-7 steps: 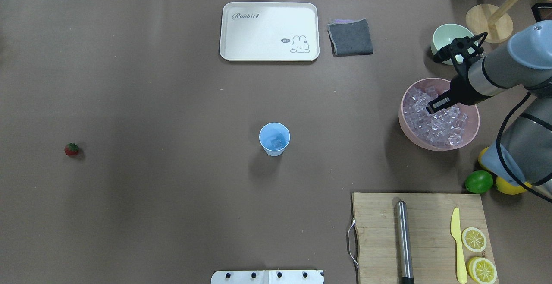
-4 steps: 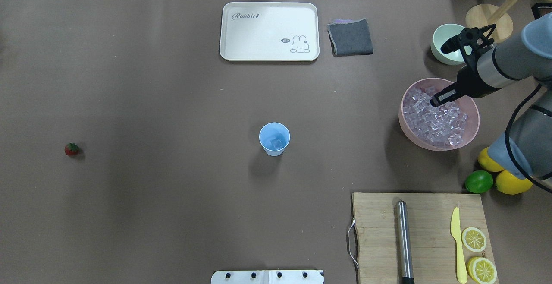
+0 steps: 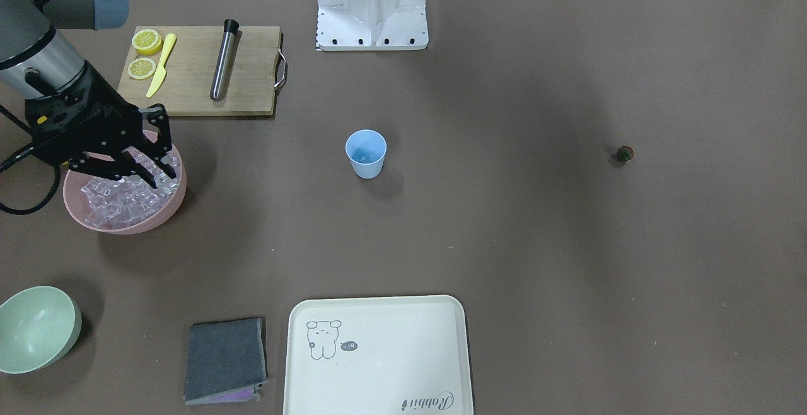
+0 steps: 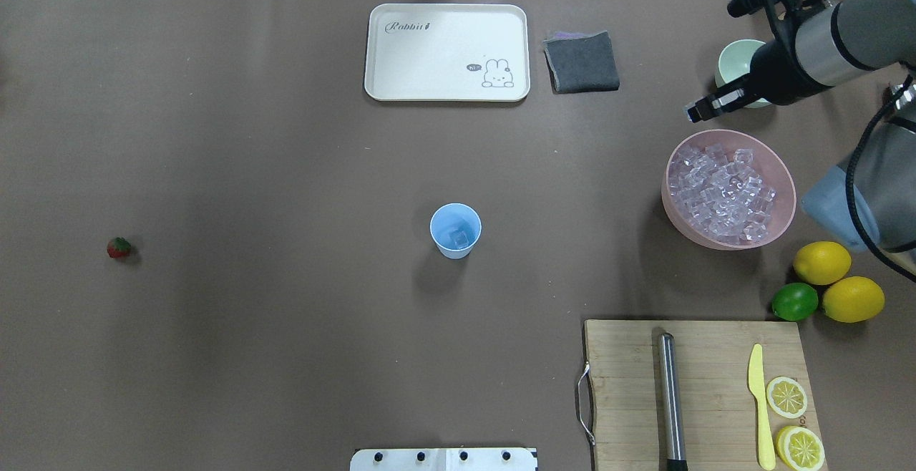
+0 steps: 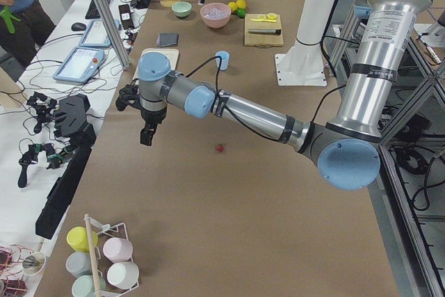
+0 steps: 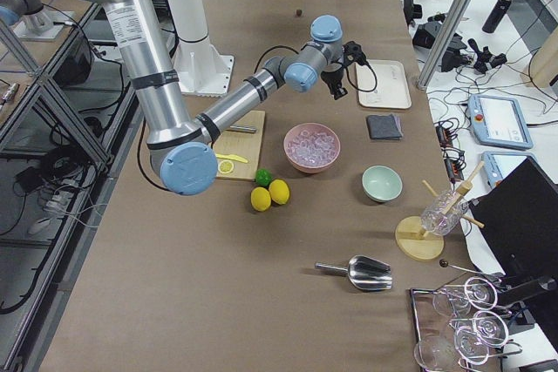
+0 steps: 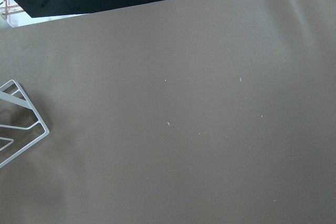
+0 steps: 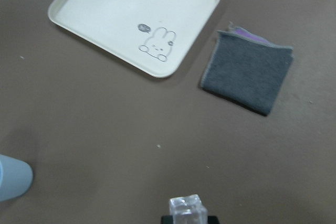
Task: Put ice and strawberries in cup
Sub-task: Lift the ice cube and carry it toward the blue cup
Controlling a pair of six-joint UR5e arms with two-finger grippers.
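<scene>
One clear, glassy ice cube (image 8: pixel 186 206) is clenched in the right arm's jaws, probably meant for the light-blue tapered plastic cup (image 4: pixel 455 230).
The jaws hang high by the pink plastic bowl (image 4: pixel 723 244) of ice near the worktop's right edge. The cup stands upright mid-worktop, one cube already inside. The small red strawberry (image 4: pixel 119 247) lies towards the left edge, on the left arm's side; whether that arm's jaws are parted or closed, I cannot tell.

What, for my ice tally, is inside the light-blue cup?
At least one clear ice cube lies at the bottom of the cup, and no strawberry. The cup's near wall hides part of its floor, so a further cube cannot be ruled out.
</scene>
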